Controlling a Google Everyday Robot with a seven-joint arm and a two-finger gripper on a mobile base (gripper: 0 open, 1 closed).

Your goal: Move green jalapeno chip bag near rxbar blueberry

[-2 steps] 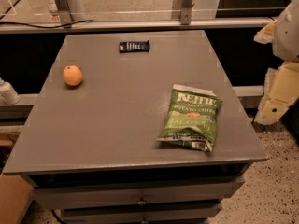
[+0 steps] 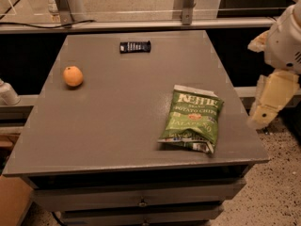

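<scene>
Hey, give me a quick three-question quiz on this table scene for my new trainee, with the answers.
1. True or false: the green jalapeno chip bag touches the rxbar blueberry.
2. Which lies nearest the left edge of the table in this view? A) orange B) chip bag C) bar
3. Fill in: the gripper hangs beyond the table's ____ edge, apart from the bag.
Key: 1 false; 2 A; 3 right.
</scene>
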